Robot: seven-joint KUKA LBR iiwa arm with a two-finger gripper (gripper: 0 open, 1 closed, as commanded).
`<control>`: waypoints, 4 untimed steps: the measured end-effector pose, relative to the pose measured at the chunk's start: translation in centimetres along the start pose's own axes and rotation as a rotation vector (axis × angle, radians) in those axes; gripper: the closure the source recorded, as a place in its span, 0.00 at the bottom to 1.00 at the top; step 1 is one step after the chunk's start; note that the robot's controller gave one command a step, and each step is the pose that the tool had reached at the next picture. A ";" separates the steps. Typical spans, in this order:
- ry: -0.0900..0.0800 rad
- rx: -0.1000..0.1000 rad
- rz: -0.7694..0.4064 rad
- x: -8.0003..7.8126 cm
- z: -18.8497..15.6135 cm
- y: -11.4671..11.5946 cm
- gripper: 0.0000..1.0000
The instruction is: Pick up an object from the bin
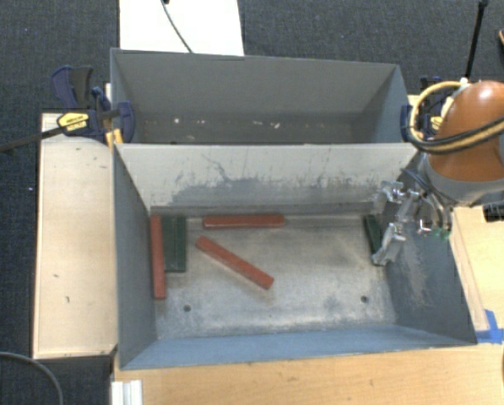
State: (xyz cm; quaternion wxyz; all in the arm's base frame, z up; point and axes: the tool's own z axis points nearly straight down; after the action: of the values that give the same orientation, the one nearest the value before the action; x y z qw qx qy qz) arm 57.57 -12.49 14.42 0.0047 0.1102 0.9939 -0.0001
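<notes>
where the arm reaches in: the arm (475,137), with its orange wrist cover and yellow cables, hangs over the right rim of the bin (135,260), toward the back right corner.
jaws: low inside the bin, at the foot of the right wall and near the back right corner; this view does not show whether they are open or closed.
nearest thing: a short dark green block (372,233) lies on the floor by the right wall, close to the back right corner, with its long side running roughly back to front and a little slanted.
jaws and block: the metal tips sit just beside the dark green block, on its right; whether they touch it or stand round it cannot be told.
back edge: the back red bar (243,221) lies flat along the foot of the back wall, about midway along it and well apart from the jaws.
middle of the floor: the slanted red bar (235,262) lies flat, running from back left to front right, near the back red bar but apart from it.
left edge: the long red bar (158,256) lies along the foot of the left wall, running back to front; a shorter dark green bar (176,243) lies just beside it on its right, toward the back left corner.
</notes>
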 end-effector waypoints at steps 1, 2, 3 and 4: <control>0.013 0.000 0.035 -1.5 7.6 0.6 0.00; 0.007 0.000 0.549 1.4 4.4 10.9 0.00; 0.008 0.001 0.745 3.2 7.5 21.1 0.00; 0.013 0.004 0.706 9.5 6.2 28.5 0.00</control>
State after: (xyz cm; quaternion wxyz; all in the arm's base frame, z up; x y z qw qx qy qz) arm 54.59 17.39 8.11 -0.0021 0.4469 0.8946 0.0004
